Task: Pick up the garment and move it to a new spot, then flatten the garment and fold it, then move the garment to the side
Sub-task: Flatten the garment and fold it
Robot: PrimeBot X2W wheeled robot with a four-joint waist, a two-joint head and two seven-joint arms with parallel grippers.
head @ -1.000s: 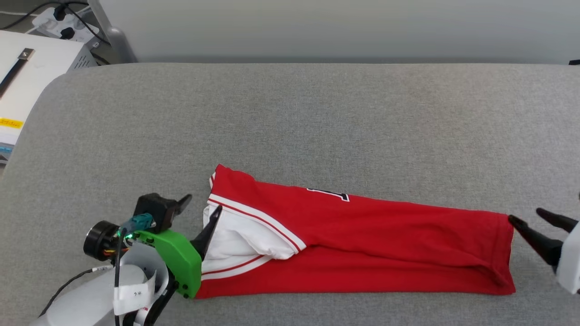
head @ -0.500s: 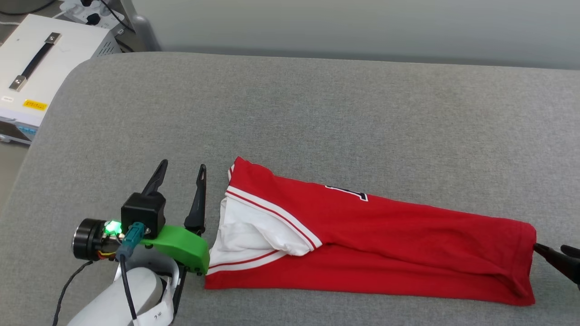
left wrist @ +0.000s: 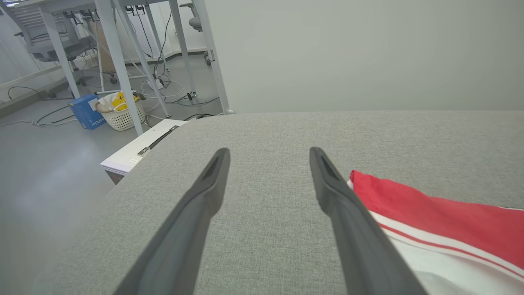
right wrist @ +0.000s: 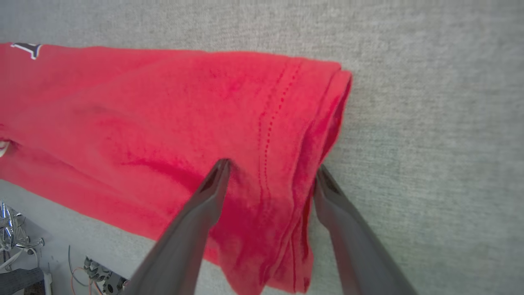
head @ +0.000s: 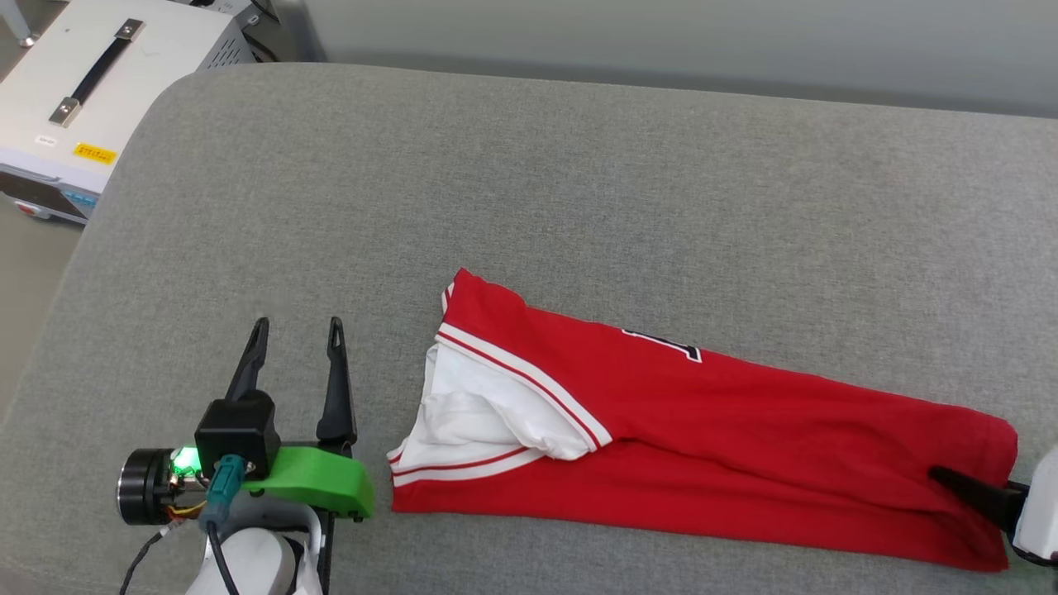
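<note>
Soft, even light is falling from above, casting only faint shadows under the shirt (head: 744, 430) on the grey cushion (head: 579, 207). A green lamp (head: 186, 457) is glowing at the lower left of the head view. In both wrist views the dark fingers (left wrist: 192, 229) are blurring toward the bottom edge
</note>
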